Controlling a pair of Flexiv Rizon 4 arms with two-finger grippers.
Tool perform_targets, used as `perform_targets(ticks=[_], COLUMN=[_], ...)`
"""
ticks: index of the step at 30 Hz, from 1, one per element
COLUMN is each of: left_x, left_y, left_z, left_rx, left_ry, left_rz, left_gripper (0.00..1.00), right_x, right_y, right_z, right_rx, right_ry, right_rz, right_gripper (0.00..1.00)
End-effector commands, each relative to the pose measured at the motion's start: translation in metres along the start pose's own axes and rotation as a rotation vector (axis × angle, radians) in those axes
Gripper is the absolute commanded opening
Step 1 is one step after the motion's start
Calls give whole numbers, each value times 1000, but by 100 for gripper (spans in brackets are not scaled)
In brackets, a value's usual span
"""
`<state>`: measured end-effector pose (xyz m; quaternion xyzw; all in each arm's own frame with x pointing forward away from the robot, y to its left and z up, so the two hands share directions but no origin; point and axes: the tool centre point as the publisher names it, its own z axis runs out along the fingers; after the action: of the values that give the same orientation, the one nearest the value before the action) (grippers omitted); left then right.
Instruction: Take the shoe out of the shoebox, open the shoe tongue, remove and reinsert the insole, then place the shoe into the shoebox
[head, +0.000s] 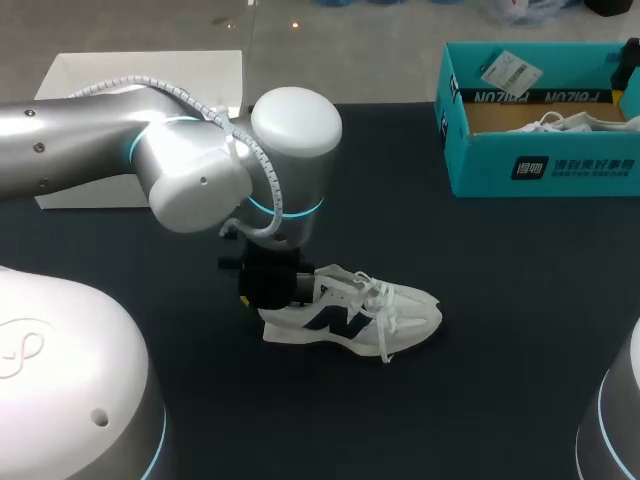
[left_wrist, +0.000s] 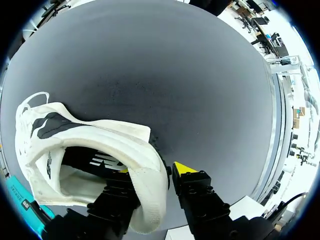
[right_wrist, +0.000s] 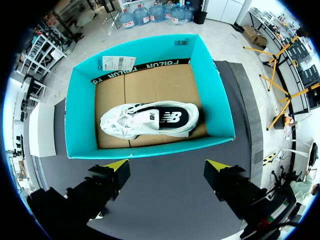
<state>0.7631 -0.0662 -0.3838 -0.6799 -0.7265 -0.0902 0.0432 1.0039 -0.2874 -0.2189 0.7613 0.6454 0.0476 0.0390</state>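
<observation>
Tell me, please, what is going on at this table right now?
The left gripper is opening around the heel of a white shoe, which sits on its sole on the dark table, outside the box. The right gripper hangs open above the teal shoebox, which holds a second white shoe. Whether the insole has been handled cannot be told.

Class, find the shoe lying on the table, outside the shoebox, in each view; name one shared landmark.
Head view: shoe mid-table, toe toward the view's right.
Left wrist view: its heel collar between the fingers of the left gripper.
Right wrist view: absent; only a second shoe, inside the shoebox.
Shared landmark: the teal shoebox, in head and right wrist views.
</observation>
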Motion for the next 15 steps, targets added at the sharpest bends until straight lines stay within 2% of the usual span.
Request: perform_targets(ticks=[1, 3, 4, 7, 10, 14, 15], left_x=[8, 15, 23, 37, 55, 81, 85], left_y=[3, 6, 9, 16, 23, 32, 35], left_z=[-28, -45, -57, -80, -92, -93, -92], left_rx=[-22, -33, -40, -41, 44, 276, 302], left_ry=[-21, -44, -102, -132, -252, -409, -453], left_rz=[19, 3, -27, -127, -293, -538, -560], left_gripper=[100, 100, 100, 100, 100, 100, 100], right_x=[0, 0, 0, 0, 0, 0, 0], right_y=[0, 0, 0, 0, 0, 0, 0], right_z=[0, 0, 0, 0, 0, 0, 0], right_rx=[-1, -1, -1, -1, -1, -1, -1], right_ry=[0, 0, 0, 0, 0, 0, 0], right_rz=[0, 0, 0, 0, 0, 0, 0], right_gripper=[100, 100, 100, 100, 100, 100, 100])
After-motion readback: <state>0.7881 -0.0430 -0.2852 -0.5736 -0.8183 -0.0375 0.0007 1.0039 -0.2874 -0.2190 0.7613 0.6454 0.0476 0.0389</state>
